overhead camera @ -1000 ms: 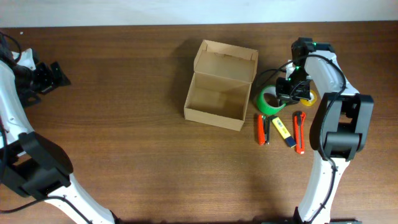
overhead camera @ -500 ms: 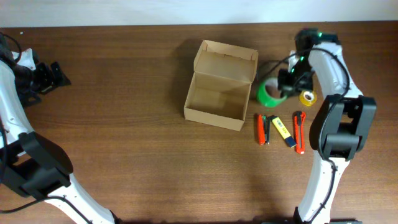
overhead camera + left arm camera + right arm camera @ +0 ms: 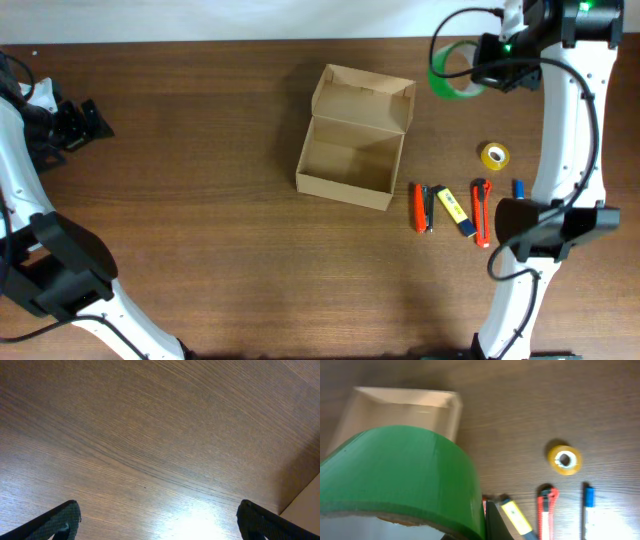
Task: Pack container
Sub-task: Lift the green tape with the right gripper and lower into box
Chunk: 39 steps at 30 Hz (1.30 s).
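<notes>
Overhead: right gripper (image 3: pixel 487 68) clamped on green tape roll (image 3: pixel 439 80); left gripper (image 3: pixel 97 118) apart, empty.

**Even light overhead, glare and blur on both wrist views**

Your overhead view is evenly lit and sharp. The table (image 3: pixel 200 250) has a mild sheen and no hard shadows. The container (image 3: pixel 352 140) is shaded inside. The strip beyond the table's far edge is near white.

On your left wrist view, a bright glare patch washes out the wood grain at bottom centre, and the right corner goes dark. The fingertips (image 3: pixel 60 521) of the left gripper (image 3: pixel 159 522) are dark and soft in the bottom corners.

On your right wrist view, the green tape roll (image 3: pixel 395 470) fills the left side, too close and out of focus. Glare whitens the bottom right around the blue pen (image 3: pixel 588 496), and the top left is dim. The yellow tape roll (image 3: pixel 564 459) is slightly soft.
</notes>
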### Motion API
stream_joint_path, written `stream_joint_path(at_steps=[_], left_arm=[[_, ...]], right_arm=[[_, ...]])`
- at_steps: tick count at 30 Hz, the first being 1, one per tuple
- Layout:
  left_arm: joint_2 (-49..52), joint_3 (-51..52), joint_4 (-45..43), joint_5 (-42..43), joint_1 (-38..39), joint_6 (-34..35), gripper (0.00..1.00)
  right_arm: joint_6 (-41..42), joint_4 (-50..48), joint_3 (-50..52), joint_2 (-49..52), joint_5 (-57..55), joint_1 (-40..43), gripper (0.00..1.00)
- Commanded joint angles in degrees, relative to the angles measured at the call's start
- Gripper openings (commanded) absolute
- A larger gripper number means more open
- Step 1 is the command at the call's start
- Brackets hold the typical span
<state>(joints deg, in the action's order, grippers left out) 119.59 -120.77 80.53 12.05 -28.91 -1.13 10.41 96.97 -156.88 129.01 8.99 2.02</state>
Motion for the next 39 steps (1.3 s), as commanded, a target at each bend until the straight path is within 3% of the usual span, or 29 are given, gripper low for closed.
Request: stream_joint_path(at_steps=[1,7,12,17,27,39], left_arm=[[-0.35,0.42,0.00,0.61,-0.13,-1.09,1.00],[-0.35,0.42,0.00,0.61,-0.13,-1.07,1.00],[-0.35,0.42,0.00,0.59,-0.13,-1.09,1.00],[-0.35,0.42,0.00,0.61,-0.13,-1.09,1.00],[-0.35,0.42,0.00,0.59,-0.13,-1.09,1.00],[-0.35,0.42,0.00,0.61,-0.13,-1.09,1.00]], right_arm=[[3.39,0.35,-1.73,-4.96,2.38,-5.05,0.04],[2.34,0.37,-1.42,-6.12,0.94,-16.55,0.04],[-1.11,0.37,-0.39,-6.12,-14.51,-28.92,0.04],[-1.22,0.37,1.73,-6.14,-19.63,-36.52,0.04],[-2.71,-3.06,21.18,-6.60,-16.94,-30.18,0.04],[-4.22,-10.16,21.77,-1.84,-12.31,-26.10,0.04]])
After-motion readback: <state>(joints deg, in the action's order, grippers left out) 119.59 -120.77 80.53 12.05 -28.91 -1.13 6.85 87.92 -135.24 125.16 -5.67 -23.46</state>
